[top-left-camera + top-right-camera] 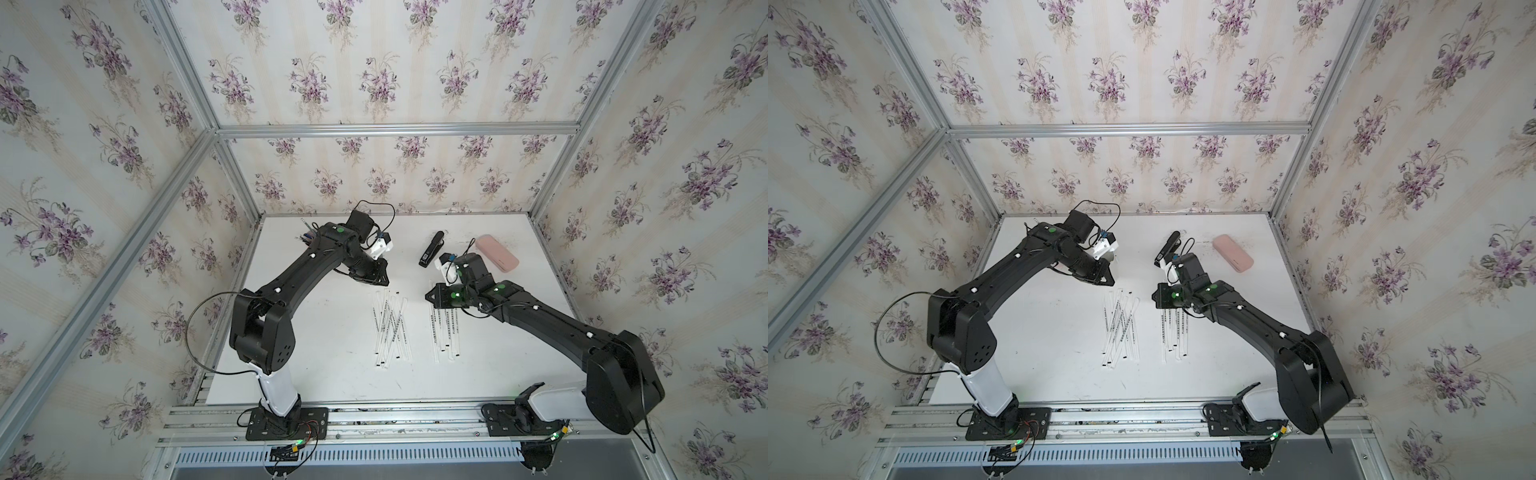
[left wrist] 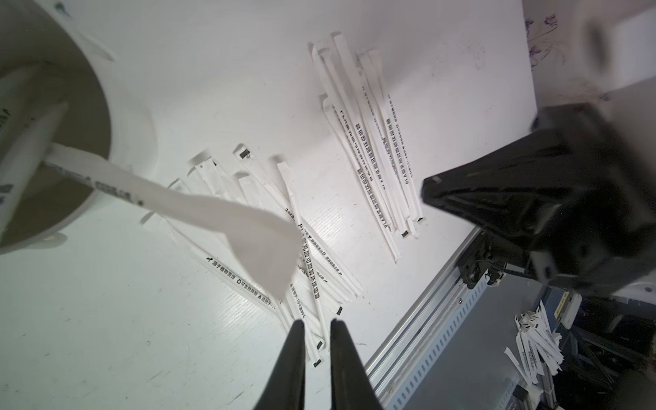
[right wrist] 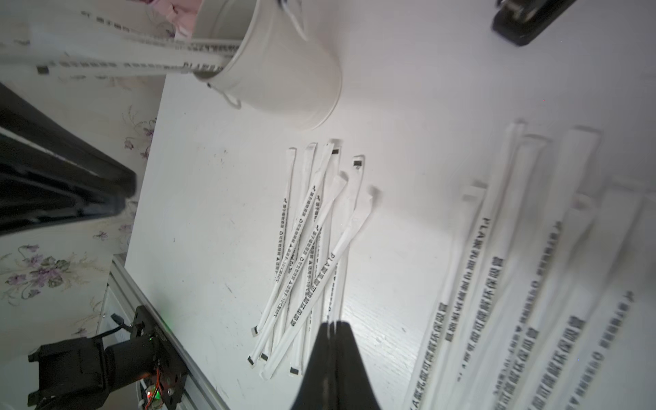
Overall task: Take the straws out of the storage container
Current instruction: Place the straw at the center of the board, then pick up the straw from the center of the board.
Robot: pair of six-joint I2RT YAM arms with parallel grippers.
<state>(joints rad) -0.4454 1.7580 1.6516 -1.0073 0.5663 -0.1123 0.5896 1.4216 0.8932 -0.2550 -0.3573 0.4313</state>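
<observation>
We list a white table (image 1: 316,365), walled by flowered panels (image 1: 374,174) at the back and both sides, its near edge closed by a metal rail (image 1: 374,411). The container (image 2: 131,117), a white bucket with small lugs at the rim, stands on its base toward the back left, hidden under the left arm (image 1: 299,274) in both top views. It holds several straws (image 3: 142,64) that lean out over its rim. We count two more lots lying flat mid-table: a crossed heap (image 1: 388,328) just in front of the container, and a neater row (image 1: 445,332) beside it, the two parted by a narrow bare strip. The left gripper (image 2: 317,321) hangs by the far ends of the crossed heap, its jaws a narrow gap apart with nothing between them. The right gripper (image 3: 330,323) hangs by the far ends of the neater row, its jaws pressed together; we cannot make out anything held. At the back lie a black stapler (image 1: 431,248) and a pink case (image 1: 496,253), well apart from the straws. Open room: the broad bare band between the near straw ends and the rail, and the bare stretches on either side of the two lots out to the table's side edges.
</observation>
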